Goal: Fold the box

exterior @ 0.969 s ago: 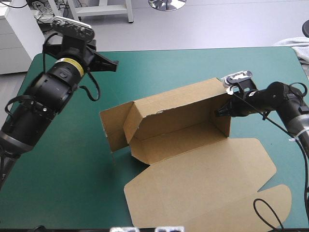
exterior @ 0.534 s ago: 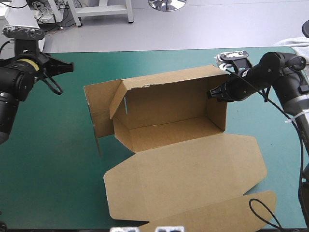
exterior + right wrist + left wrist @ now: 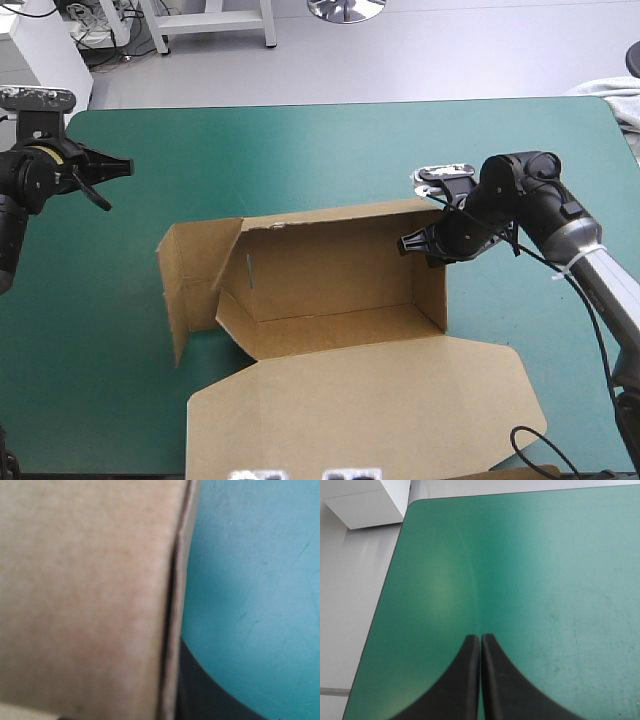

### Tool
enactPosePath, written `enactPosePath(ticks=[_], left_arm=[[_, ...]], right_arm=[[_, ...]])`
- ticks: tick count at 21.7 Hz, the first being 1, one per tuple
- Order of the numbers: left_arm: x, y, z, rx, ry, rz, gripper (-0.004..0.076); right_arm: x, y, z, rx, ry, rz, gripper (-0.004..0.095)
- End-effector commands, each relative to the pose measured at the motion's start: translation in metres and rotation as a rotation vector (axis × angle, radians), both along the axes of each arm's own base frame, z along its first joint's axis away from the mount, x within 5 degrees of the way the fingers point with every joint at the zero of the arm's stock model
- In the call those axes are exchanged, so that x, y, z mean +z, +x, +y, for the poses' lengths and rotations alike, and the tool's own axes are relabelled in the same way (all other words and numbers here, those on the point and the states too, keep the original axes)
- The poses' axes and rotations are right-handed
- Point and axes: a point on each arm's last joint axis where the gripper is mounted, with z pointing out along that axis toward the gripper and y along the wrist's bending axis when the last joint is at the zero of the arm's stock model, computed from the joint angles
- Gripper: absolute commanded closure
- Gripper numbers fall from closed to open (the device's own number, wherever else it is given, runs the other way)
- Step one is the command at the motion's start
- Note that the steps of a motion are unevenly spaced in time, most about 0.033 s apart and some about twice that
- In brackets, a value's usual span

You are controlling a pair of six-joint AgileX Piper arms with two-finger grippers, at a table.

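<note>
The teal-green counter (image 3: 330,150) carries the brown box (image 3: 330,270) at its middle, walls raised, lid flat. The right pincer (image 3: 425,243) clamps the right end wall, probably steadying it; the left pincer (image 3: 481,637), pressed together, hovers well clear.

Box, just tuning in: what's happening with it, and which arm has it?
The right gripper is shut on the right end wall of the box. The box stands as an open tray: back and right walls are raised, the left flap is splayed outward, and the lid lies flat toward the near edge. The left gripper is shut and empty, hovering over the bare teal-green cover by the table's left edge.
</note>
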Motion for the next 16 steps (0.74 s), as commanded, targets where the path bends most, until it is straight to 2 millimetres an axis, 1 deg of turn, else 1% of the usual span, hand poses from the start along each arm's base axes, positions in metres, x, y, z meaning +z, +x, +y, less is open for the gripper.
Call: enactPosePath(ticks=[1,3,5,8,11,12,14,15,16], left_arm=[[0.014,-0.008,0.000,-0.010,0.001,-0.089,0.0731],[0.014,-0.008,-0.002,-0.022,-0.029,-0.089,0.0731],[0.014,-0.008,-0.004,-0.027,-0.047,-0.091,0.0731],[0.013,-0.008,-0.009,-0.071,-0.080,-0.081,0.0731],[0.012,-0.008,-0.009,-0.072,-0.090,-0.067,0.0731],[0.011,-0.009,-0.009,-0.071,-0.090,-0.064,0.0731],[0.011,-0.009,-0.009,-0.071,-0.090,-0.062,0.0731],[0.011,-0.009,-0.009,-0.071,-0.090,-0.058,0.0731],[0.011,-0.009,-0.009,-0.070,-0.090,-0.053,0.0731]], right_arm=[[0.009,-0.014,-0.003,0.009,-0.016,0.013,0.0908],[0.005,-0.006,-0.007,0.006,-0.073,-0.028,0.0908],[0.000,0.002,-0.006,0.011,-0.091,-0.062,0.0908],[-0.011,0.021,0.002,0.046,-0.068,-0.151,0.0908],[-0.025,0.039,0.010,0.043,-0.041,-0.200,0.0906],[-0.027,0.041,0.011,0.043,-0.041,-0.205,0.0898],[-0.032,0.045,0.012,0.041,-0.045,-0.213,0.0839],[-0.032,0.047,0.012,0.040,-0.044,-0.221,0.0785],[-0.031,0.048,0.012,0.040,-0.046,-0.238,0.0689]])
